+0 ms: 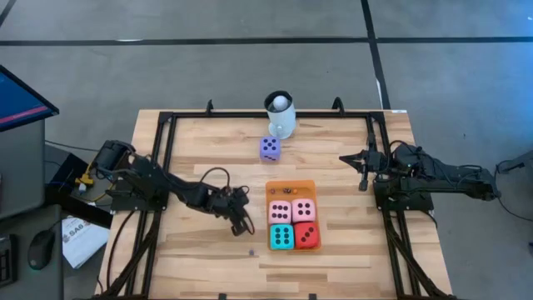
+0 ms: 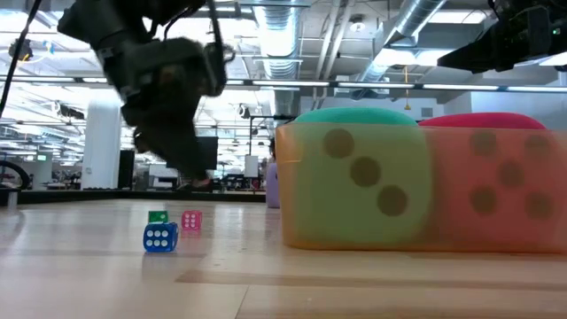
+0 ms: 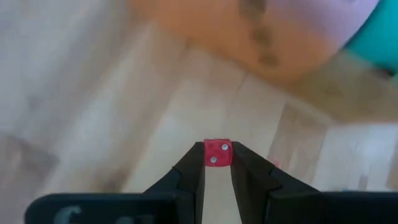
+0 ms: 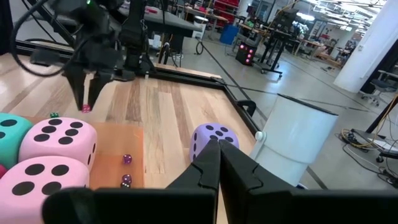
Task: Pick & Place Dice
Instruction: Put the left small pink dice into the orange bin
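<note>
1. Room: an open hall with a grey floor marked by dark lines in the high view; exposed ceiling ducts and strip lights show in the low view.
2. Bench (image 1: 208, 150): light wood planks inside a black frame, with both arms mounted at its sides.
3. Left claw (image 1: 246, 227): positioned over the bench just beside the orange bin (image 1: 291, 187); its fingers are narrowly set and pinch one tiny red die (image 3: 217, 152), held clear of the surface.
4. Right claw (image 1: 363, 182): parked at the bench's right side, well apart from the dice, fingers fully closed with nothing between them.
5. White mug (image 1: 280, 117): one, at the far edge, with a ball in its mouth.
6. Large dice, five in total:
   - two pink (image 1: 280, 212) in the bin;
   - one teal (image 1: 281, 237) and one red (image 1: 306, 236) at the bin's near end;
   - one purple (image 1: 270, 148) just beside the mug.
7. Tiny dice resting on the bench, low view, three in total: one blue (image 2: 160, 237), one green (image 2: 157, 216), one pink (image 2: 190, 221).
8. Tiny dice in the bin, right wrist view: two purple (image 4: 127, 159).
</note>
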### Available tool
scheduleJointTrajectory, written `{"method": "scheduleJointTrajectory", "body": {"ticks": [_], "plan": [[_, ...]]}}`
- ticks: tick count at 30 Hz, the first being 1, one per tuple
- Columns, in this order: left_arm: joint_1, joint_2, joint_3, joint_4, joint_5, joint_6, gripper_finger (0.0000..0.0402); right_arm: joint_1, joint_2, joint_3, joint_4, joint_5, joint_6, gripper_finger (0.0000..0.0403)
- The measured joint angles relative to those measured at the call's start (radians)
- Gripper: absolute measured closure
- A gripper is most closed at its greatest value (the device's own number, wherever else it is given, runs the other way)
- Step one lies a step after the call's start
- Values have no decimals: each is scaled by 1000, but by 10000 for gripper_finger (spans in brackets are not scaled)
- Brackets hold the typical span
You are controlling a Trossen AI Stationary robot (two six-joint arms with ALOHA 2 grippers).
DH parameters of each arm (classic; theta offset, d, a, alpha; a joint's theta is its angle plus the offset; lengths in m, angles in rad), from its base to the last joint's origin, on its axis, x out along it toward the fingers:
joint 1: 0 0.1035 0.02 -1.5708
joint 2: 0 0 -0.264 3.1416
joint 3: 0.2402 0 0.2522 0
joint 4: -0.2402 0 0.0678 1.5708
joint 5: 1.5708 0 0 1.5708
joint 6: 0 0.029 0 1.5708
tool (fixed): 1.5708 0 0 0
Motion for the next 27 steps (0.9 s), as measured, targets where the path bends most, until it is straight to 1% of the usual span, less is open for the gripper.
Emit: {"method": "scheduleJointTrajectory", "body": {"ticks": [10, 17, 27], "plan": [[75, -122, 0, 119, -64, 179, 348, 0, 0, 0, 0, 0, -2, 403], [104, -151, 0, 193, -87, 274, 348, 0, 0, 0, 0, 0, -1, 403], [107, -151, 0, 199, -102, 286, 348, 0, 0, 0, 0, 0, -2, 403]]}}
